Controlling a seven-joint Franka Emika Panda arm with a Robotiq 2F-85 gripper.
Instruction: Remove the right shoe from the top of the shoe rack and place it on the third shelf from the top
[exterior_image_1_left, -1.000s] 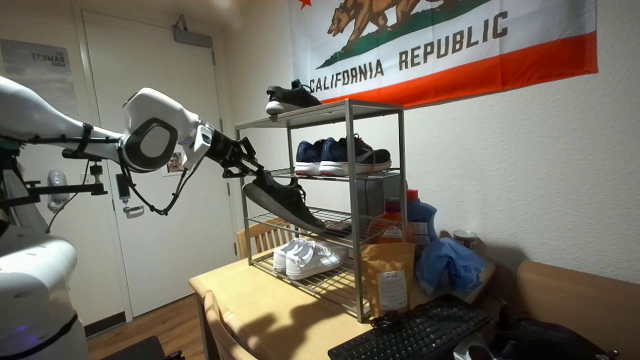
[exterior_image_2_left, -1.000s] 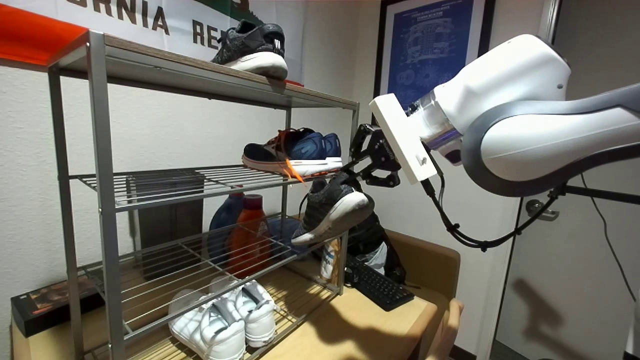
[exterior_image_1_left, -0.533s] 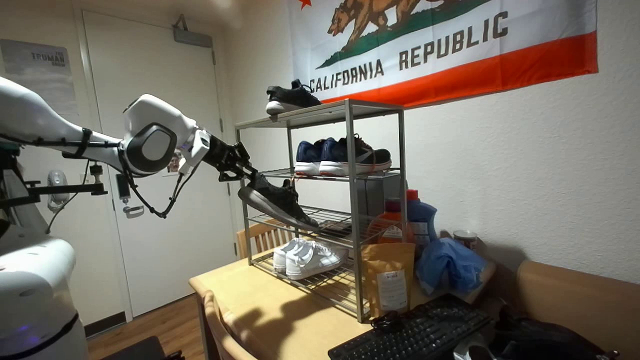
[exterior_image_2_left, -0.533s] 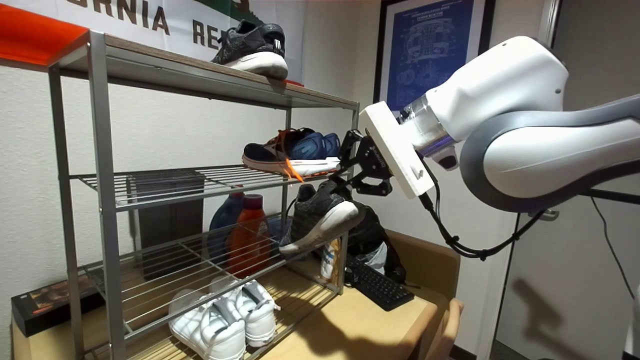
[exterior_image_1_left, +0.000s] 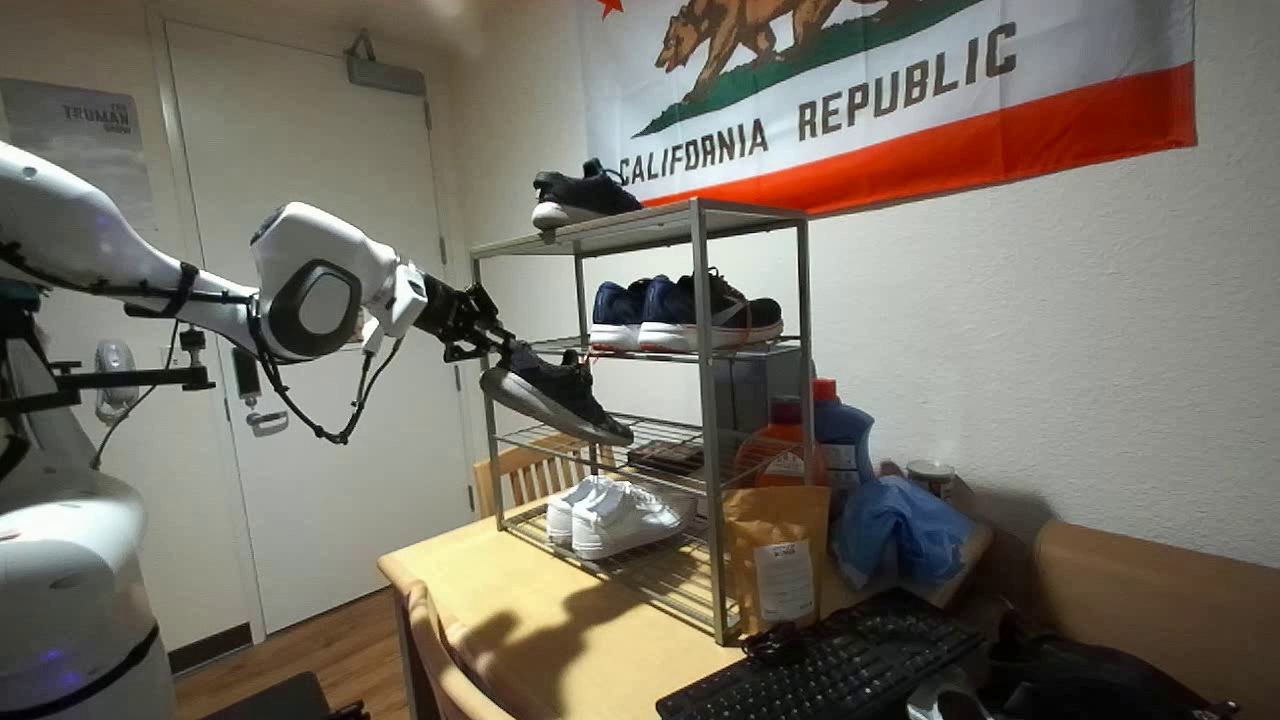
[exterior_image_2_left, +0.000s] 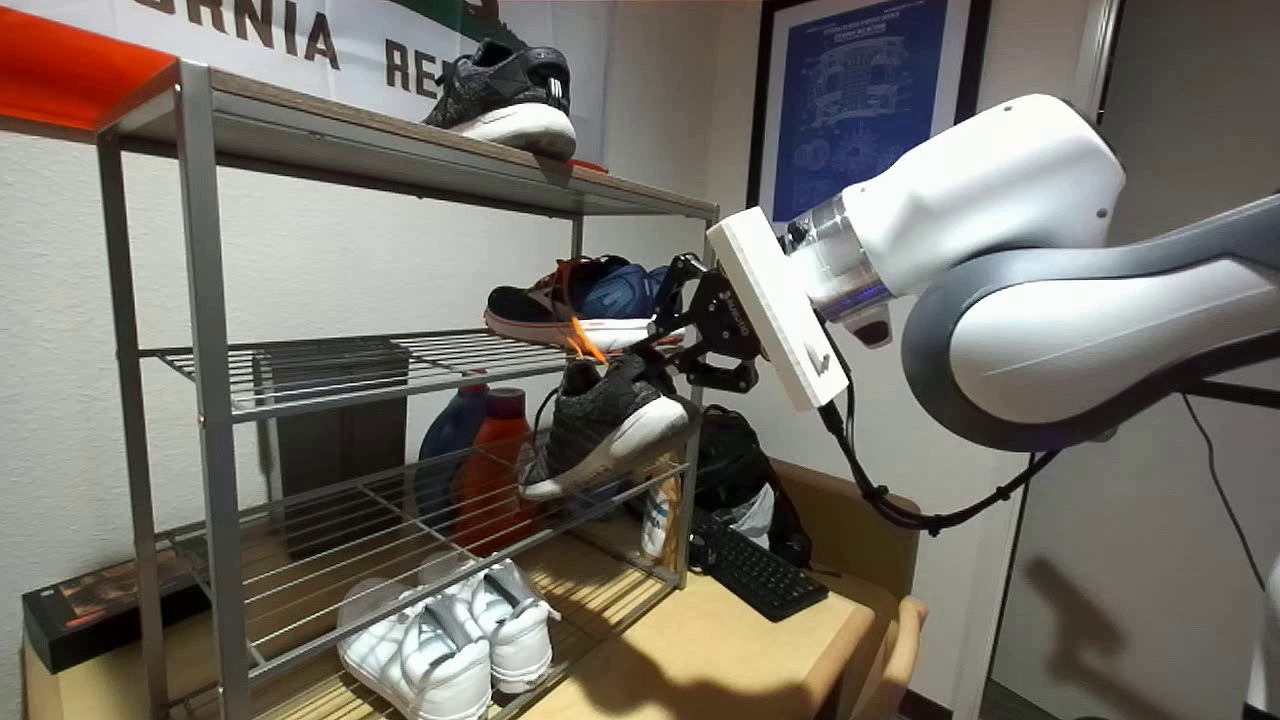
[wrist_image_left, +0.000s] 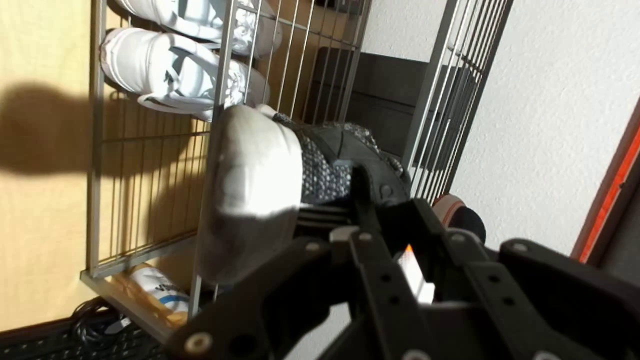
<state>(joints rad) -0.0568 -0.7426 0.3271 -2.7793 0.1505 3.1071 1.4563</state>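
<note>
The right shoe (exterior_image_2_left: 610, 420), a black sneaker with a pale sole, hangs tilted with its toe down and into the shoe rack (exterior_image_2_left: 215, 400). My gripper (exterior_image_2_left: 655, 352) is shut on its heel; in the wrist view the fingers (wrist_image_left: 382, 270) meet the heel collar beside the white sole (wrist_image_left: 255, 165). The shoe is between the second tier and the third shelf (exterior_image_2_left: 340, 550), over that shelf's front edge. Whether the toe touches the wires I cannot tell. The matching black twin (exterior_image_1_left: 585, 190) sits on the rack's top board.
Dark blue shoes (exterior_image_1_left: 690, 315) stand on the second tier, just above the held shoe, with an orange lace (exterior_image_2_left: 588, 340) hanging over the edge. White shoes (exterior_image_2_left: 450, 630) occupy the bottom tier. Detergent bottles (exterior_image_2_left: 500, 470) are behind the rack; a keyboard (exterior_image_1_left: 820, 650) lies beside it.
Gripper and shoe have shifted along the rack, away from its end post and toward the middle, and slightly lower. The shoe's toe-down tilt has eased a little. The grip is unchanged.
</note>
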